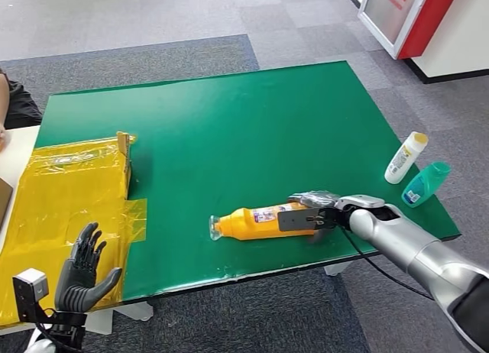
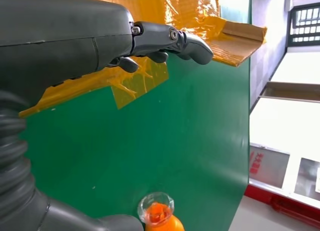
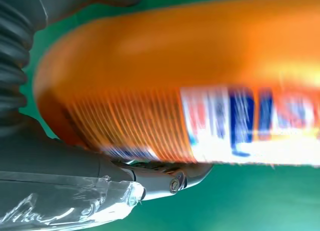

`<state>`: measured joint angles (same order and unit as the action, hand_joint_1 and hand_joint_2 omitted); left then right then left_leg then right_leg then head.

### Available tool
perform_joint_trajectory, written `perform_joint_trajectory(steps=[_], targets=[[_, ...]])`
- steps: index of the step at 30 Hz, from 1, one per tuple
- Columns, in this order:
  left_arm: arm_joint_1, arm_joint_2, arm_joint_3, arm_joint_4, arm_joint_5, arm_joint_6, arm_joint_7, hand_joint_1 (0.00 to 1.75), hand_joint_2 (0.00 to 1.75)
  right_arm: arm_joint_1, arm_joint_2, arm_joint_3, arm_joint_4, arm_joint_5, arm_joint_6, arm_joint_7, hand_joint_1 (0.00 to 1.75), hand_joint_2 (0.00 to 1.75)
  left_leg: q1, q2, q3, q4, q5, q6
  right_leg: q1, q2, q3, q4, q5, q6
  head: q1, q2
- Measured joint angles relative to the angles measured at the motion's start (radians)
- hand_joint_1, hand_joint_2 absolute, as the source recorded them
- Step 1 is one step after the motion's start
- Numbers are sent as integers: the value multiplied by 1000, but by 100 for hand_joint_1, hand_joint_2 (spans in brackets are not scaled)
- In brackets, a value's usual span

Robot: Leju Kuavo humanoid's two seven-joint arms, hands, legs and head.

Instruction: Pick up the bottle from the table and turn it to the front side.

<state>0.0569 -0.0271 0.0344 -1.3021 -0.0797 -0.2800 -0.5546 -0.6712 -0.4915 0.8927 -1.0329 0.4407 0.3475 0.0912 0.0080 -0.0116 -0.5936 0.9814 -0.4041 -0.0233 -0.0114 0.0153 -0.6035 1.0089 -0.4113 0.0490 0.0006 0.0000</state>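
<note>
Orange bottle point(image 1: 260, 221) lay on its side near the counter's point(image 1: 231, 139) front edge, clear cap pointing left. Right hand point(image 1: 314, 212) was open around its base end, fingers not gripping the body. Left hand point(image 1: 83, 269) hovered empty, fingers spread, over yellow sheeting point(image 1: 63, 192) at near left.
</note>
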Motion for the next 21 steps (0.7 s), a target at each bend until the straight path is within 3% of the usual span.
perform_joint_trajectory(steps=[1,3,5,7,21], targets=[[-1,0,0,0,0,0,0,0,175,2,10,-6,7,5,-5,3,0,175,0,0,0,0,0,0,0,0,0,0,0,0,0,0],[-3,0,-2,0,0,0,1,0,175,6,32,-18,22,17,-16,13,38,175,0,0,0,0,0,0,0,0,0,0,0,0,0,0],[-4,0,-3,0,0,1,4,0,175,7,55,-31,37,33,-24,22,126,175,0,0,0,0,0,0,0,0,0,0,0,0,0,0],[-5,0,-5,0,0,2,6,0,175,7,73,-45,48,50,-28,28,175,175,0,0,0,0,0,0,0,0,0,0,0,0,0,0],[-1,0,-6,1,0,8,7,0,175,17,93,-101,46,129,-57,20,175,175,0,0,0,0,1,0,0,0,0,0,1,0,0,0]])
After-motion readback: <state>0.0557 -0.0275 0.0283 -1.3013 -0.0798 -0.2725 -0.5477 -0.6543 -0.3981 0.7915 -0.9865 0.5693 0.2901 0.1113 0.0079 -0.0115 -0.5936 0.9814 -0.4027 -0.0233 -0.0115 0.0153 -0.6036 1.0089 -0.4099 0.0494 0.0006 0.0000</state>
